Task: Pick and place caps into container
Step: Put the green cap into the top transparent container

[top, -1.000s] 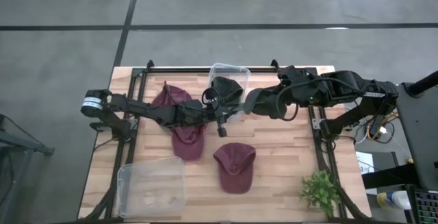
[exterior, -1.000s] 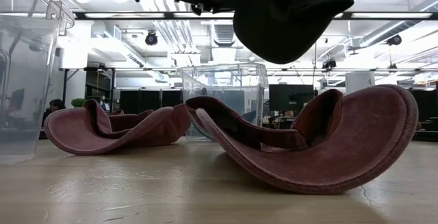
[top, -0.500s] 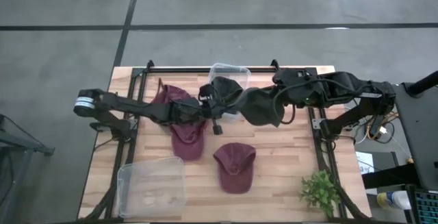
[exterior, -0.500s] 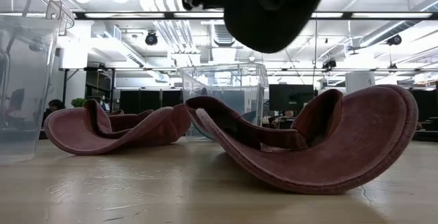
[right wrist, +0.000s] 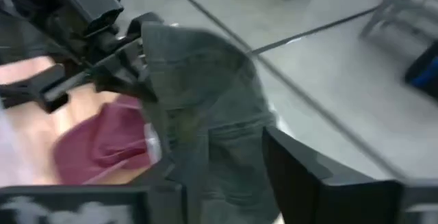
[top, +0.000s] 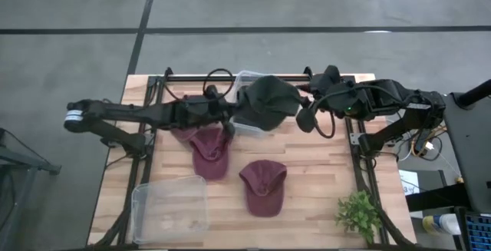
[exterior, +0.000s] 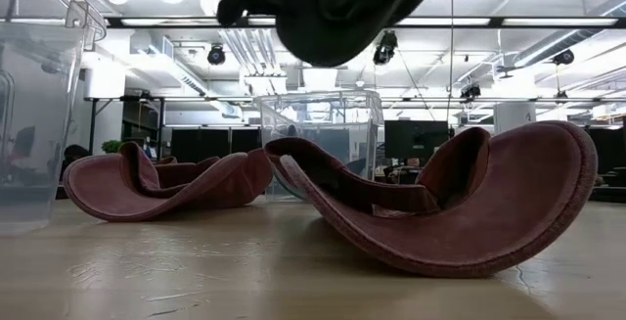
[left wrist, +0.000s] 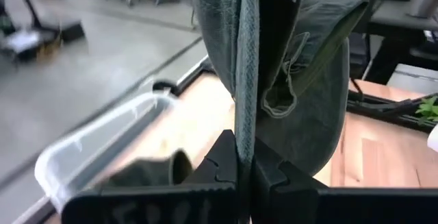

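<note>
A dark olive cap (top: 268, 101) hangs high over the clear container (top: 247, 78) at the table's far edge, with my left gripper (top: 232, 117) shut on it. In the left wrist view a second olive cap (left wrist: 147, 176) lies inside the container (left wrist: 89, 152). My right gripper (top: 305, 119) stands open at the held cap's right end (right wrist: 205, 107), a finger on either side. Two maroon caps (top: 209, 153) (top: 263, 186) rest crown-down on the table, and a third (top: 182, 124) lies partly under my left arm. My left gripper pinches an edge of the olive cap (left wrist: 245, 138) between its two shut fingers, coming about level from the table's left. The cap is lifted clear, and in the low view it hangs slack (exterior: 337, 7) high above the table. My right gripper's open fingers (right wrist: 301, 176) flank the cap; whether they touch it I cannot tell.
A larger clear bin (top: 170, 209) sits at the near left corner. A small green plant (top: 359, 214) stands at the near right. Black frame rails (top: 153, 105) run along both table sides.
The olive cap has gone from beside my right gripper toward the table's far left and now hangs over the container. My left gripper has drawn back toward the left edge and risen with it, rolling its wrist. My right arm has stayed in place, its wrist rolling.
</note>
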